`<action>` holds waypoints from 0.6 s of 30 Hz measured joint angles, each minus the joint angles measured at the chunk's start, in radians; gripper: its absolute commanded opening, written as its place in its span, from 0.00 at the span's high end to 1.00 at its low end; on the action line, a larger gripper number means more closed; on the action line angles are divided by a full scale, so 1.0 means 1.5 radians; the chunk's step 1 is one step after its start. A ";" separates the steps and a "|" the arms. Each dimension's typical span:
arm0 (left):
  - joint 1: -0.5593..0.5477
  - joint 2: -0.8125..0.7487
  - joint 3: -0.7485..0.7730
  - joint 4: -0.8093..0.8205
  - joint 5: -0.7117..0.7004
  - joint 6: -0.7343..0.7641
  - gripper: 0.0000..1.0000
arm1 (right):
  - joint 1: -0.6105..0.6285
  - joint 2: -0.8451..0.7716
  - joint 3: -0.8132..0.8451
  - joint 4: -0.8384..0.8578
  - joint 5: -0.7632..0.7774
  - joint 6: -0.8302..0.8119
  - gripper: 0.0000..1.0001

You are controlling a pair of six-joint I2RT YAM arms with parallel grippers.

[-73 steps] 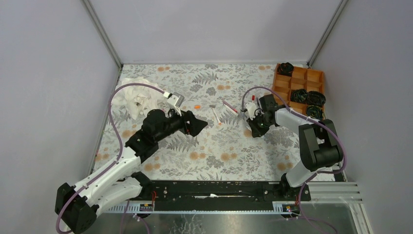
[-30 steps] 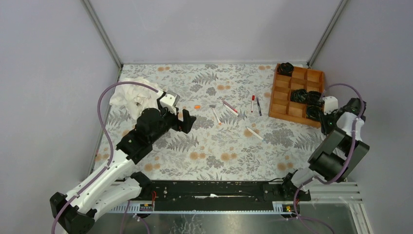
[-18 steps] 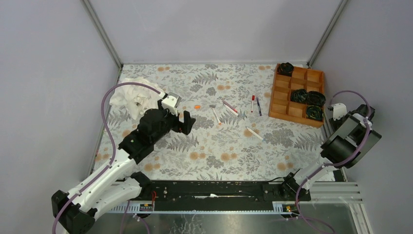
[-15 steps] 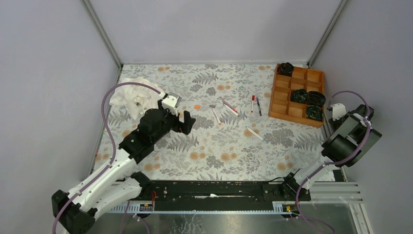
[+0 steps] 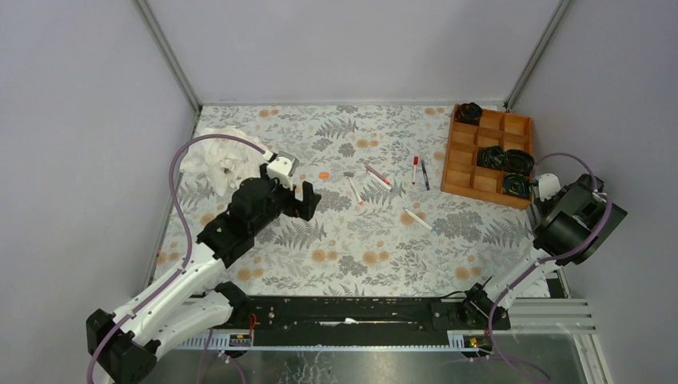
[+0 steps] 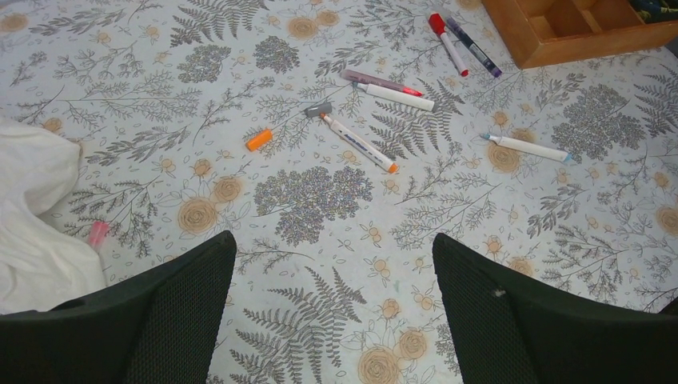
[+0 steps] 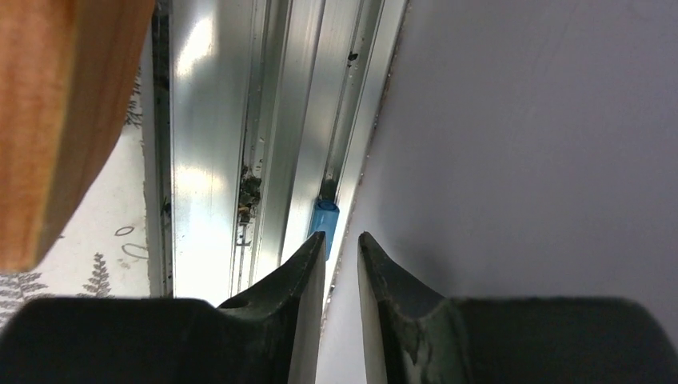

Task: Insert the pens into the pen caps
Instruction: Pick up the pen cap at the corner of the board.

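Off the table's right edge, the right gripper (image 7: 342, 240) points along an aluminium rail (image 7: 200, 160) by the wall, its jaws a narrow slit apart, gripping nothing. A blue pen cap (image 7: 324, 218) lies in the groove just past them. Left of there, the left gripper (image 6: 332, 240) hangs wide open and empty, near the pens (image 6: 358, 142) scattered mid-mat.

Plain grey walls (image 5: 360, 48) enclose a floral-patterned table (image 5: 360, 248).

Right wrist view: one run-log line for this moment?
left gripper: open above mat | right gripper: narrowly open, empty, tips by blue cap in edge rail | pens: lying on mat
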 measured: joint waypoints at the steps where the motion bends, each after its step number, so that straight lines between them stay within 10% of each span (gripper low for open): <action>1: 0.000 0.001 0.000 0.000 0.000 0.000 0.04 | 0.000 0.003 0.000 0.002 0.001 0.000 0.71; 18: 0.000 0.004 0.000 0.000 -0.005 0.000 0.04 | 0.003 0.037 0.002 0.012 0.020 -0.002 0.69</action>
